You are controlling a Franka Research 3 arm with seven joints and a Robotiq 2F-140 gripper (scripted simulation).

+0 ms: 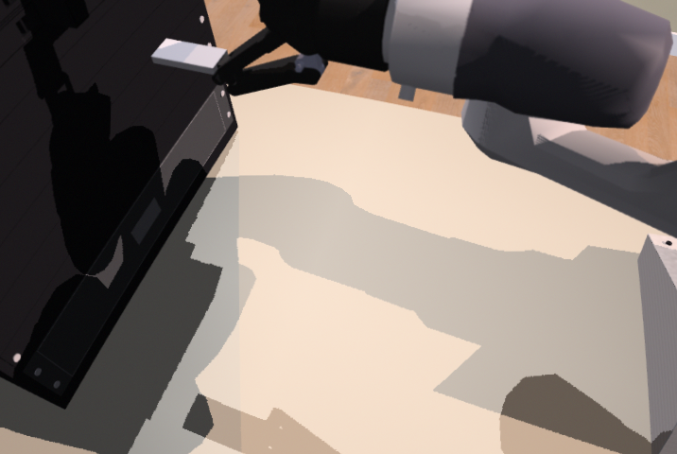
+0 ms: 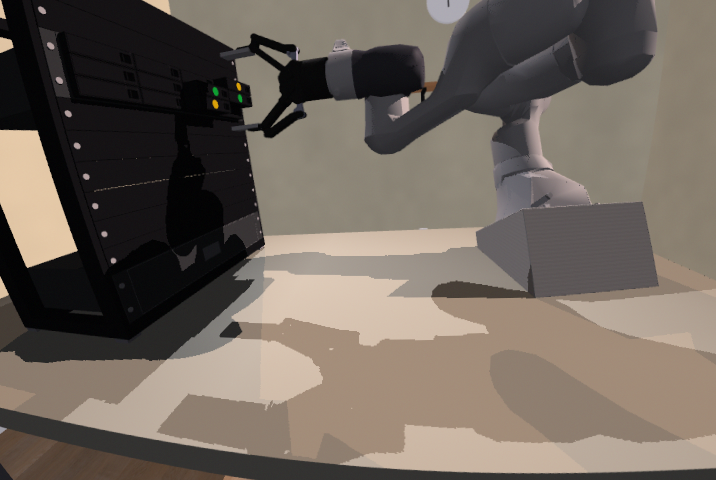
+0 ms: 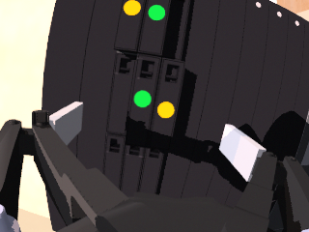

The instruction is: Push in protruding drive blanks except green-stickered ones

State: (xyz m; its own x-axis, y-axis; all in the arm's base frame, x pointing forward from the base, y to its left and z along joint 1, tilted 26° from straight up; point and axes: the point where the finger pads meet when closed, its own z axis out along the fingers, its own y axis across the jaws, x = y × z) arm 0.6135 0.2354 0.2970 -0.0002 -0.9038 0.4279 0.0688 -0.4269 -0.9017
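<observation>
The black rack (image 1: 55, 160) (image 2: 143, 186) (image 3: 258, 91) stands upright on the left of the table. In its upper bays, four drive blanks carry round stickers. Two stickers are yellow (image 2: 215, 104) (image 2: 238, 86) (image 3: 131, 8) (image 3: 166, 110) and two are green (image 2: 215, 91) (image 2: 240, 97) (image 3: 156, 14) (image 3: 142, 99). In the exterior view these blanks seem to stand a little proud of the front. My gripper (image 1: 202, 66) (image 2: 234, 91) (image 3: 154, 128) is open and empty. It is level with the stickered blanks and close in front of them, with its fingers spread above and below.
My arm (image 2: 483, 73) (image 1: 511, 53) reaches across from its grey base block (image 2: 585, 243) (image 1: 666, 321) on the right. The round table's dark rim (image 2: 143, 447) runs along the front. Wooden floor (image 1: 671, 123) shows beyond the table.
</observation>
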